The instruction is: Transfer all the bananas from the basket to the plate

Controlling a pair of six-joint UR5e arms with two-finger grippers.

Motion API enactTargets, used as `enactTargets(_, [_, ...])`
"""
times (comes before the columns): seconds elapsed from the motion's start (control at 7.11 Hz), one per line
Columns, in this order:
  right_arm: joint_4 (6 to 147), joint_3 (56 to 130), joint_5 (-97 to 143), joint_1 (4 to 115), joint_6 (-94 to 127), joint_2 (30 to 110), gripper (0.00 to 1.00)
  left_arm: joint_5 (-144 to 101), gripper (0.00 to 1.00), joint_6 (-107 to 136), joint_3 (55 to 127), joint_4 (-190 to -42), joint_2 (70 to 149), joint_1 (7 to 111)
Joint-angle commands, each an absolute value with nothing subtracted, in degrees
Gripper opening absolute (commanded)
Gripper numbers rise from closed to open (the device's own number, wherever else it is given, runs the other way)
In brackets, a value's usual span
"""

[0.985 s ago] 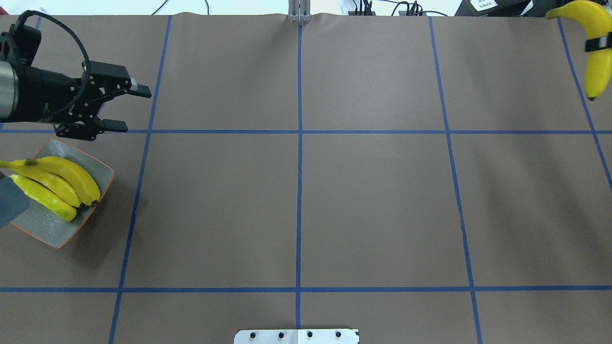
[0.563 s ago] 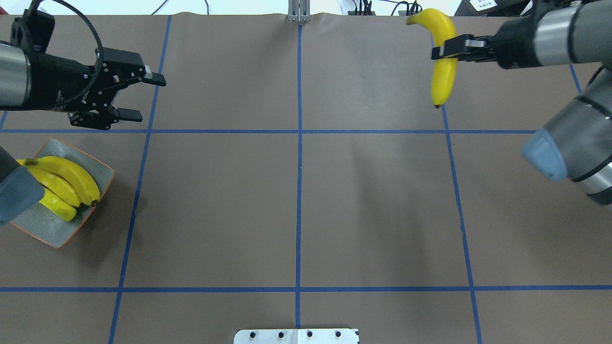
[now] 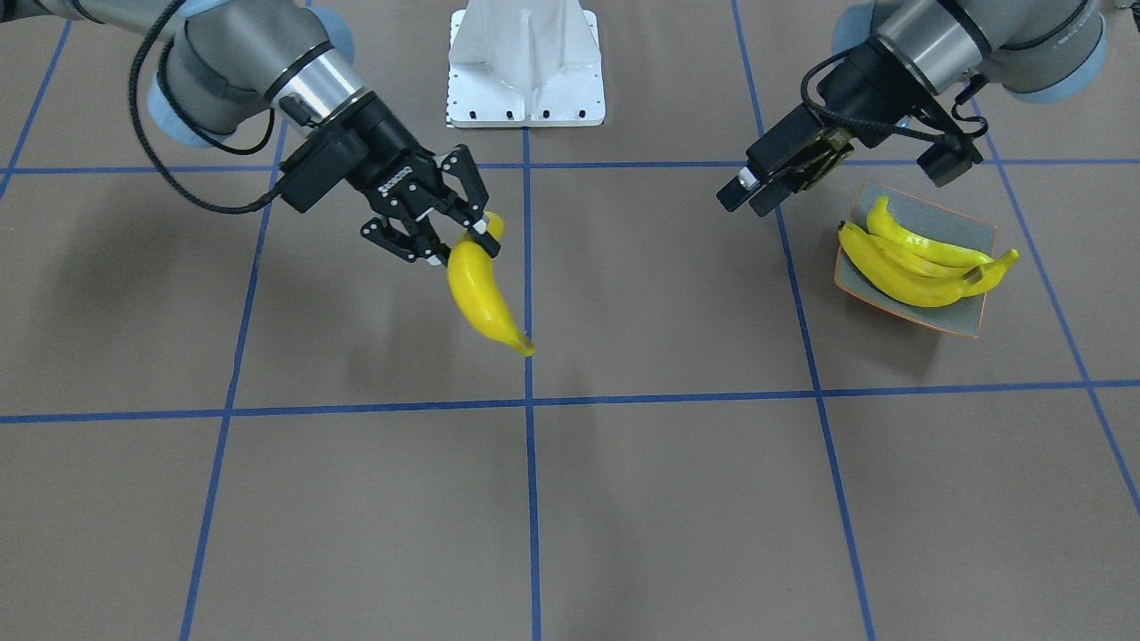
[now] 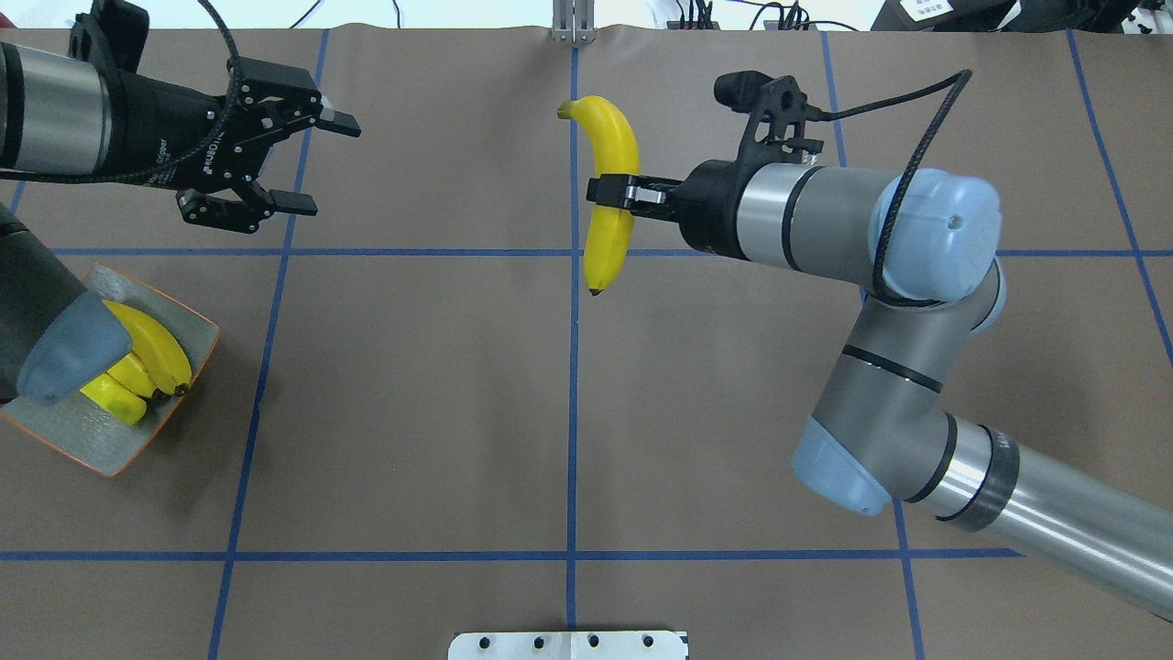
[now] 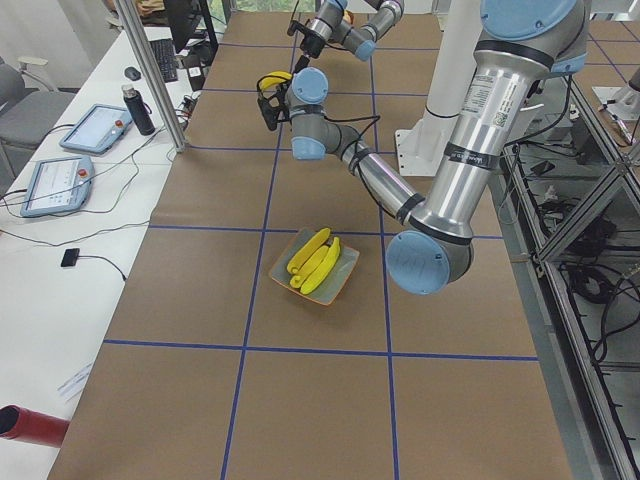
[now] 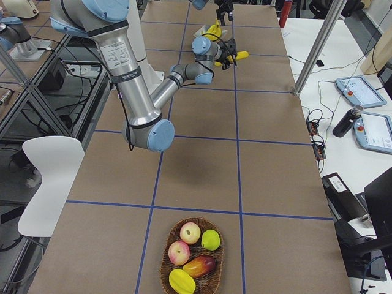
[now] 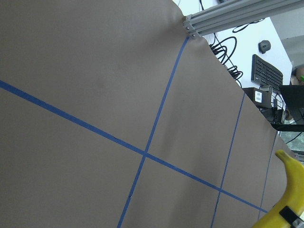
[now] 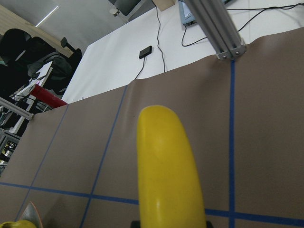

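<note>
Right claw [image 4: 607, 192] pinching banana [image 4: 616, 147] midway, axis near upright, dark tip down, left claw [image 4: 326, 167] agape

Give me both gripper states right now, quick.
left gripper: open, holding nothing.
right gripper: shut on a banana.

I log this as a robotics lab. The table [image 4: 733, 412] is covered in brown paper, marked into squares with blue tape [image 4: 574, 412]. A white bench [image 5: 40, 250] beside it carries control tablets [image 5: 95, 128], a keyboard [image 7: 266, 71] and loose cables [image 7: 221, 47]. I note aluminium posts [image 5: 150, 75] at the table edge and office chairs [image 8: 19, 42] beyond.
</note>
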State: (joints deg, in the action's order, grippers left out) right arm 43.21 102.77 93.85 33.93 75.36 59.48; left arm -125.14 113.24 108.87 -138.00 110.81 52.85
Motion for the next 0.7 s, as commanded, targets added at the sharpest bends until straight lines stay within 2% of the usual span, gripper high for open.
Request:
enactTargets(0.0, [51.81, 102.48, 89.94, 29.99, 75.5, 51.8, 0.0, -125.07, 1.0, 116.19, 108.11, -137.9, 113.11, 51.33])
enactTargets(0.56, [52.38, 102.39, 82.45, 23.56, 75.5, 48.43, 0.0, -122.28, 1.0, 116.28, 106.0, -138.07, 116.72, 47.74])
